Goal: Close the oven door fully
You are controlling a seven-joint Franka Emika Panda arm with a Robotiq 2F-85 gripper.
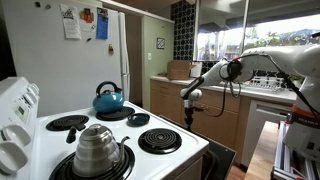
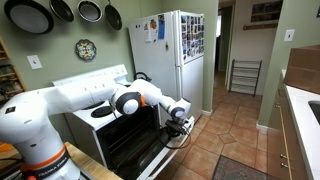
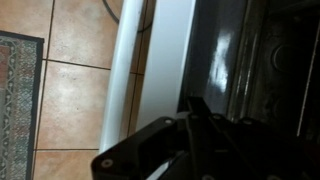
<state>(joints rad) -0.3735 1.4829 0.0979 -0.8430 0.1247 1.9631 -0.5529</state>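
Slippage is the main risk. The oven door (image 3: 168,50) hangs ajar, with the gripper (image 2: 182,115) at its upper edge. The jaws are closed. An off-centre push could glance off the pale rim and leave the door unlatched.

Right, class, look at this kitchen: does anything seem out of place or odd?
Yes: the oven door hangs partly open, tilted away from the front of the stove rather than shut flush. The gripper is at its upper edge. Nothing looks spilled or broken.
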